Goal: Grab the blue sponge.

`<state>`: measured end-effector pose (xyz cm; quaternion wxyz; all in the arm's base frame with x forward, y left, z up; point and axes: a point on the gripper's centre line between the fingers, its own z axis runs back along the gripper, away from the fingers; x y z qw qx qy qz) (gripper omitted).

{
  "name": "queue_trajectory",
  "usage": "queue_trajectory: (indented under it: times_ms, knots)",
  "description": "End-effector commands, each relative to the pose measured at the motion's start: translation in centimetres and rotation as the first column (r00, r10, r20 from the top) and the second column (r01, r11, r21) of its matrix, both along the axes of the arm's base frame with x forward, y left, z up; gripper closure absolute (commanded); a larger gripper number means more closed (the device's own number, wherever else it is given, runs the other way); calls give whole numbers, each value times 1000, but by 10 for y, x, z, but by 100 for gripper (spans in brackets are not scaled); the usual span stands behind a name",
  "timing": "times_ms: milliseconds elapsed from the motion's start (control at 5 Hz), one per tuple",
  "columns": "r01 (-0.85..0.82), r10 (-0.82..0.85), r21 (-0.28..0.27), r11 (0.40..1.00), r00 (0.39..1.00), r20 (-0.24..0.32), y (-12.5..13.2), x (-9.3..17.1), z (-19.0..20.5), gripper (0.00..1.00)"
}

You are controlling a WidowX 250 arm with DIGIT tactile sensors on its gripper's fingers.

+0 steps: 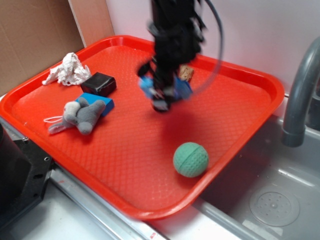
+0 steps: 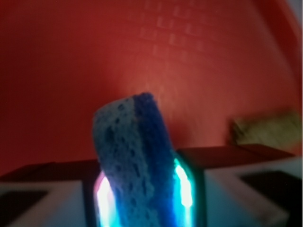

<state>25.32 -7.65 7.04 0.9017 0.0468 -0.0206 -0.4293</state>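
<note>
Black robot arm hangs near vertical over the red plastic tray (image 1: 240,107). Claw (image 1: 165,92) clamped on the medium-blue porous rectangular sponge (image 2: 135,163), squeezed upright between the jaws, apparently clear of the tray floor. Green rubber ball (image 1: 190,159) sits nearer the camera, close to the rim. Smooth blue block (image 1: 100,102) lies to the claw's camera-left, beneath a grey plush toy (image 1: 80,116). Bare tray floor directly in front of the claw.

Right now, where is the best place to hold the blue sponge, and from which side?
Across its thin faces, near one end, which seems to be how the gripper has it. In the wrist view the blue sponge stands on edge between the jaws, its narrow thickness fitting the gap. Coming from above likely suits it, since the red tray blocks any approach from below.
</note>
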Motion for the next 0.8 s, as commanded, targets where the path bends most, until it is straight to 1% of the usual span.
queue_trajectory:
  times_ms: [0, 200, 400, 600]
  knots:
    - [-421, 423, -80, 904, 906, 22, 33, -52, 110, 100]
    - [-632, 631, -12, 775, 773, 60, 30, -65, 125, 100]
    - [-806, 805, -87, 586, 591, -52, 41, -69, 134, 100]
    - [-905, 920, -224, 362, 385, -68, 50, -65, 136, 100]
